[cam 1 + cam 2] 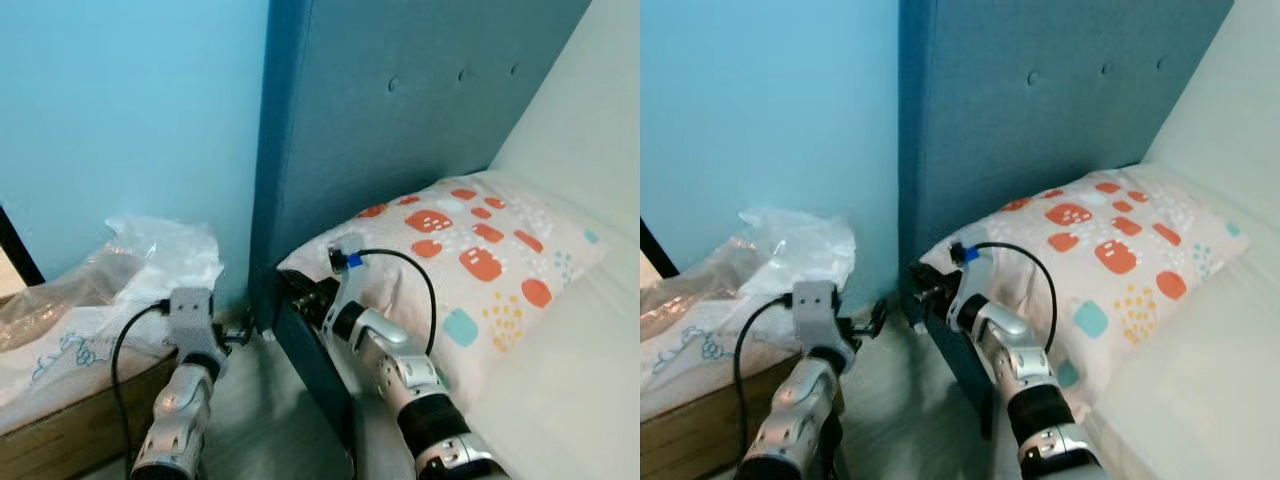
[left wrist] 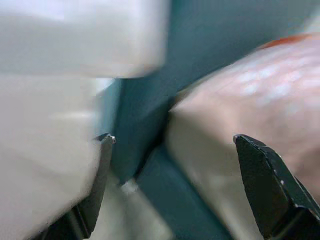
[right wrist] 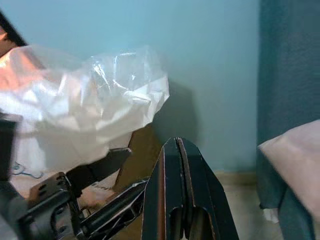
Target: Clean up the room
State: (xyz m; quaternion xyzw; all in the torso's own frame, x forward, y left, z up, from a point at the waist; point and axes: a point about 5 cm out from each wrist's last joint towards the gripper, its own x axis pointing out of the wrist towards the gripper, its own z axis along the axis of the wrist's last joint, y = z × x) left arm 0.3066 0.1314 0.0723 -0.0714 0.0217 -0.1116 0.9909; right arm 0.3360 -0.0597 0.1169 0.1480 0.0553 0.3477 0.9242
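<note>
Honestly barely started: left fingers (image 2: 175,185) spread, right fingers (image 3: 181,200) pressed together, both empty, pillow (image 1: 470,250) and plastic bag (image 1: 165,250) untouched.

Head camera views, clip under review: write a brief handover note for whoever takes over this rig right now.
Left end effector: open, holding nothing, low in the gap beside the bed.
Right end effector: shut, holding nothing, by the near corner of the patterned pillow.
Pillow lies on the bed against the blue headboard. Clear plastic bag sits on the wooden box by the wall.
Done: nothing evident.
Left: presumably tidy the pillow and the bag.
</note>
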